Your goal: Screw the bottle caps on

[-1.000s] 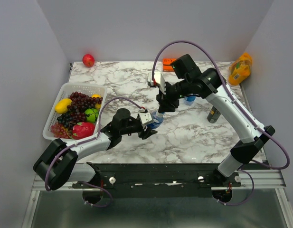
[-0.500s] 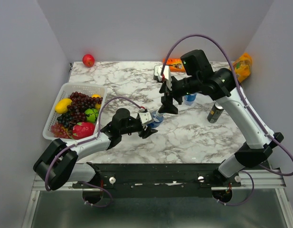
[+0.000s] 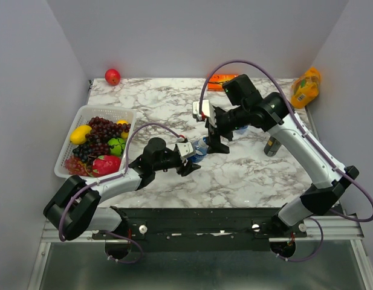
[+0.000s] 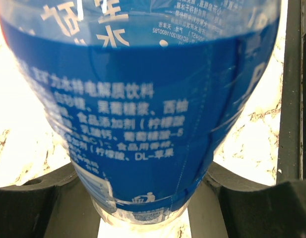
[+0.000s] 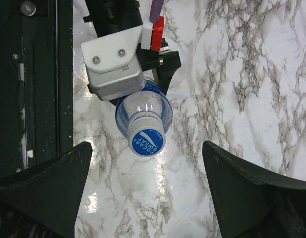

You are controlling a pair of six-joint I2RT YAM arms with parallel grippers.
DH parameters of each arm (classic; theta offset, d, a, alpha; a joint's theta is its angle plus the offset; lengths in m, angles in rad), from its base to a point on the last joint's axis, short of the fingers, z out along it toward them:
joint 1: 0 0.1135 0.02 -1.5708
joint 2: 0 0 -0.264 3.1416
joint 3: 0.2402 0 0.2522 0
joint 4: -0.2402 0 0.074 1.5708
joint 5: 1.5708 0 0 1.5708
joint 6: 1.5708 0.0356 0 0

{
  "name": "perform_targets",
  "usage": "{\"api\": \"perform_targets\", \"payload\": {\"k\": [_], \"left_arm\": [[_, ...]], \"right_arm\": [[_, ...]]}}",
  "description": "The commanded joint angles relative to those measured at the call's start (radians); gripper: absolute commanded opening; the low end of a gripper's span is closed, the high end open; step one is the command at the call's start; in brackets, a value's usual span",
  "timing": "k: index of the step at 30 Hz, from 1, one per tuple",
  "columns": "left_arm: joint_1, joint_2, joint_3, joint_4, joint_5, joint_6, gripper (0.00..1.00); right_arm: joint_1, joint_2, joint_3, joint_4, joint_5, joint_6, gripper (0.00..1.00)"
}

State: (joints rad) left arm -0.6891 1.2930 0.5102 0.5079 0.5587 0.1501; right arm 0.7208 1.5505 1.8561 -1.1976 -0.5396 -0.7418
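A clear bottle [image 4: 143,114] with a blue label is held upright above the marble table, and my left gripper [image 4: 148,208] is shut on its lower body. Seen from above, the bottle [image 3: 198,149] sits at the tip of the left gripper [image 3: 191,160]. A blue-topped cap [image 5: 147,140] sits on its neck. My right gripper [image 5: 147,151] hangs above that cap, jaws wide open and touching nothing; from above, the right gripper [image 3: 217,138] is just right of the bottle. A second bottle [image 3: 240,128] is mostly hidden behind the right arm.
A white basket [image 3: 79,118] of fruit stands at the left. A red apple [image 3: 112,77] lies at the back left, an orange packet [image 3: 222,78] at the back, an orange bag [image 3: 305,88] at the back right. A dark can [image 3: 271,145] stands left of the right forearm.
My right gripper has opened wide and let go of the cap. The left gripper and its bottle have stayed put.
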Motion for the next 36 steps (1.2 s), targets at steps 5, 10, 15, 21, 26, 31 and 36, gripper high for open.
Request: {"api": "perform_targets", "payload": {"k": [5, 10, 15, 21, 26, 31, 36], "left_arm": [[0.003, 0.015, 0.028, 0.052, 0.02, -0.044, 0.0], [0.005, 0.023, 0.031, 0.067, 0.015, -0.064, 0.0], [0.005, 0.023, 0.034, 0.07, 0.014, -0.069, 0.0], [0.005, 0.019, 0.021, 0.05, 0.014, -0.037, 0.0], [0.005, 0.006, 0.013, 0.044, 0.015, -0.024, 0.0], [0.005, -0.001, 0.011, 0.038, 0.021, -0.011, 0.0], [0.005, -0.001, 0.013, 0.041, 0.018, -0.014, 0.0]], "right_arm": [[0.052, 0.006, -0.017, 0.004, 0.043, -0.071, 1.0], [0.066, 0.006, -0.028, 0.003, 0.066, -0.061, 1.0], [0.065, -0.001, -0.009, 0.041, 0.121, 0.015, 1.0], [0.055, -0.001, 0.07, 0.013, 0.079, 0.07, 0.98], [-0.001, 0.029, 0.139, 0.064, 0.053, 0.185, 0.95], [-0.011, 0.088, 0.209, -0.094, -0.019, 0.021, 0.96], [-0.009, 0.079, 0.157, -0.131, -0.048, -0.059, 1.0]]}}
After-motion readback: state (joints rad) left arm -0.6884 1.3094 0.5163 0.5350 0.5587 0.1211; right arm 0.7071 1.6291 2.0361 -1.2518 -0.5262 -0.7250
